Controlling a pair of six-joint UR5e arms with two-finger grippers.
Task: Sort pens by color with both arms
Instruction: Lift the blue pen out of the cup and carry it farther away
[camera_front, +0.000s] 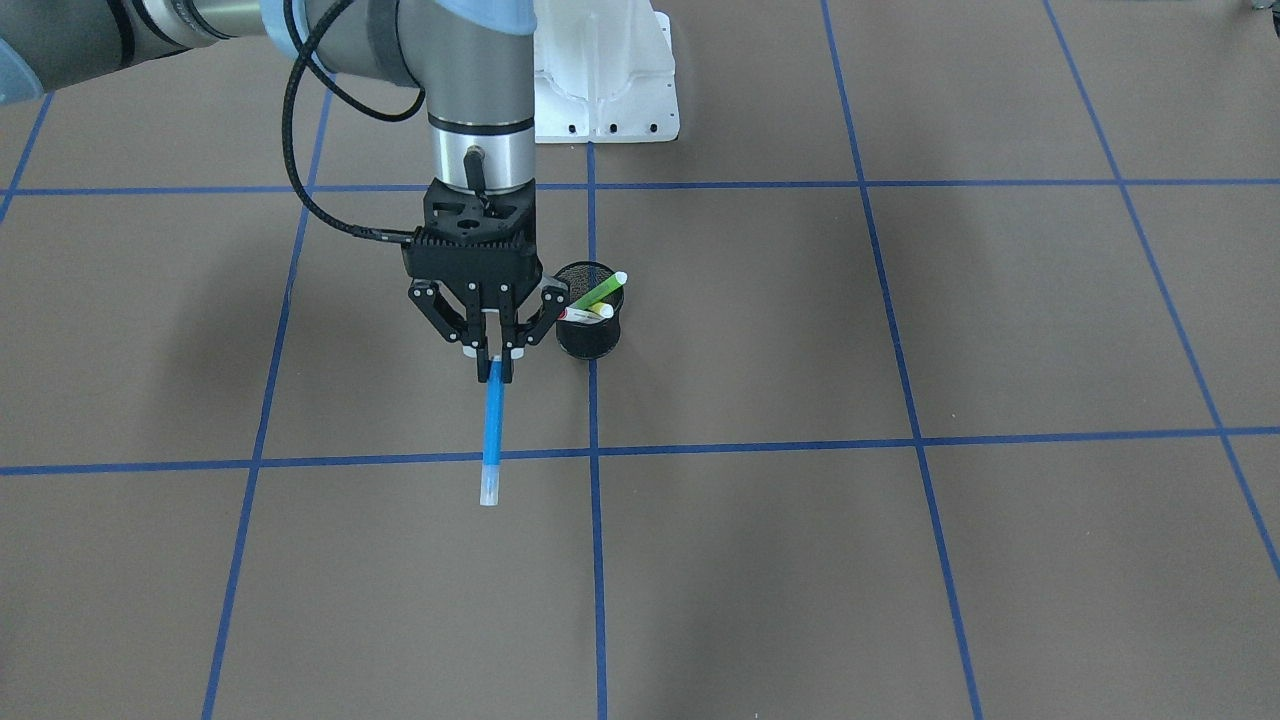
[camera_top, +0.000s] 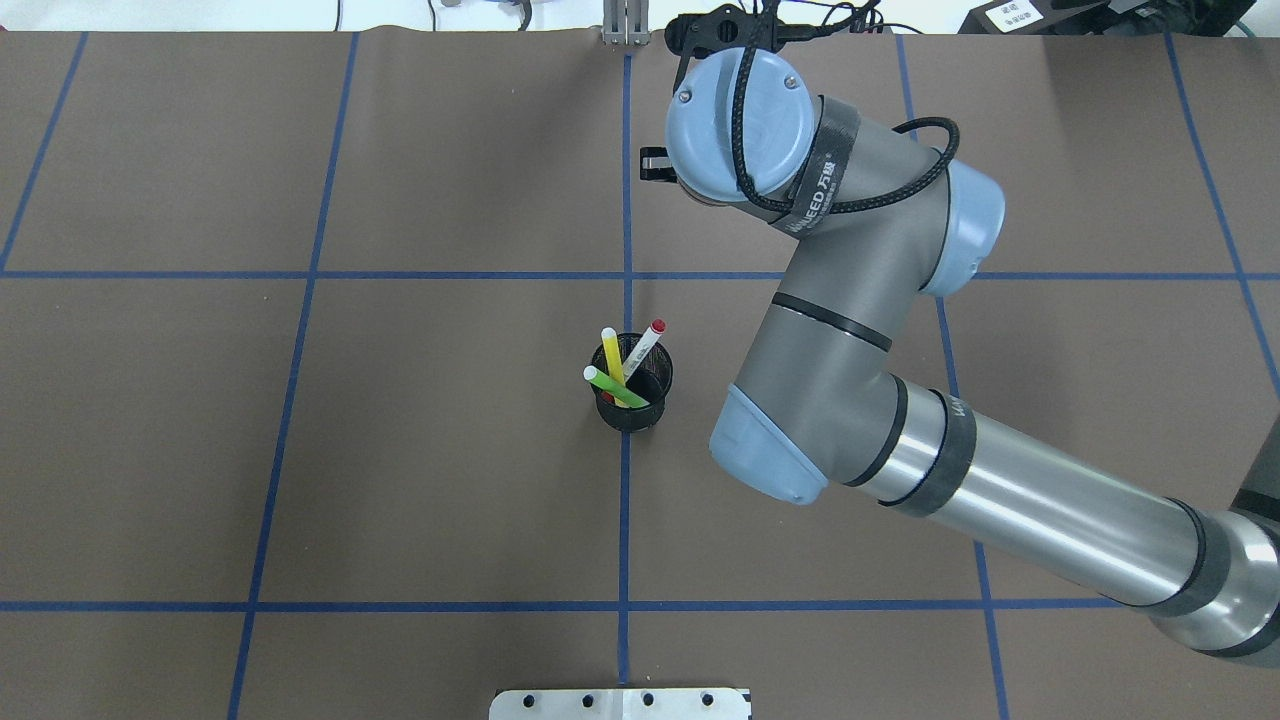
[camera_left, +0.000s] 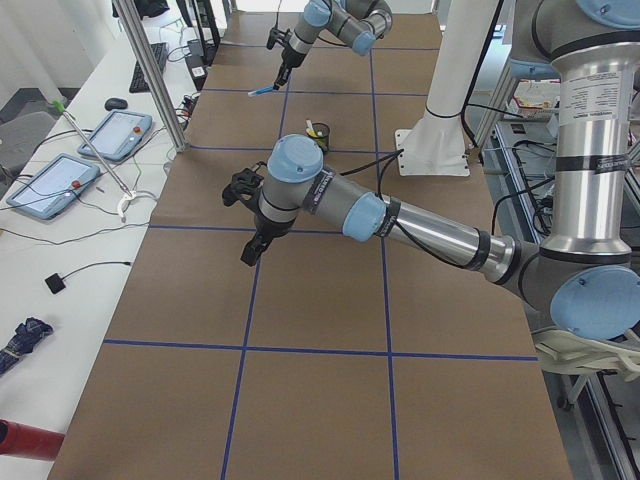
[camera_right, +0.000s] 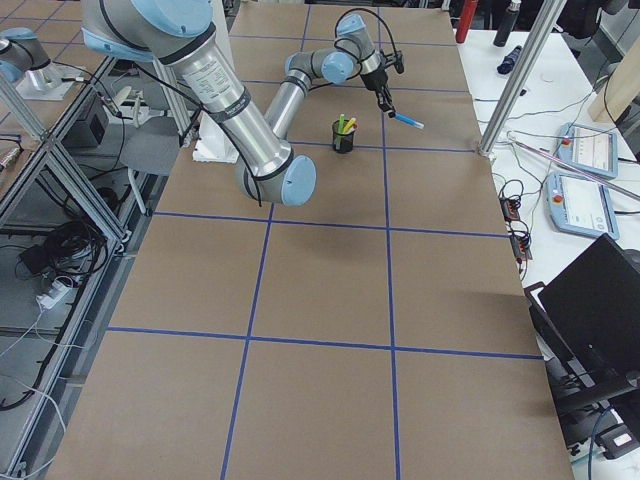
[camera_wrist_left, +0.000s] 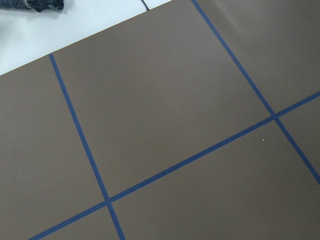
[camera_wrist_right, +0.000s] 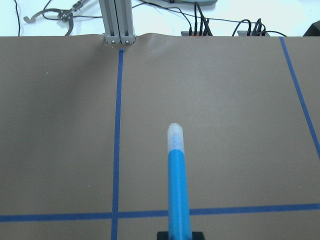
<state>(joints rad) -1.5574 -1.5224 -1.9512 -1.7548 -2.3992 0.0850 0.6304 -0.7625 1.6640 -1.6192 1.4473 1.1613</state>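
The right arm (camera_top: 850, 330) is reaching out over the brown counter (camera_front: 900, 560), and its claw (camera_front: 497, 370) is pointing downward with both fingers pinched tight on the upper end of the blue pen (camera_front: 492, 430). The pen is hanging from the claw at a slant, its clear-capped end lowest and pointing away from the robot toward the far edge of the counter. From the wrist view the blue pen (camera_wrist_right: 177, 195) is running straight out from between the fingertips, with bare counter and a blue tape line (camera_wrist_right: 119, 150) showing beyond it. It appears to be hanging above the surface rather than resting on it.

Just beside the claw, toward the middle of the counter, a black mesh cup (camera_front: 590, 340) is standing upright on one of the tape lines. Three pens are leaning inside it: the green pen (camera_top: 612, 386) tilting across the opening, the yellow pen (camera_top: 611, 350) sticking up next to it, and the white pen with the red cap (camera_top: 645, 345) slanting the other way, red end uppermost. The claw and the cup are close together but not touching.

The left arm (camera_left: 400, 220) is stretching out over another part of the counter, well apart from the cup, with its claw (camera_left: 250, 255) hovering above the surface. I cannot tell whether that claw is wide or narrow. Its wrist view is taking in brown counter and crossing tape lines, with a strip of white table and a dark bundled object beyond the counter edge.
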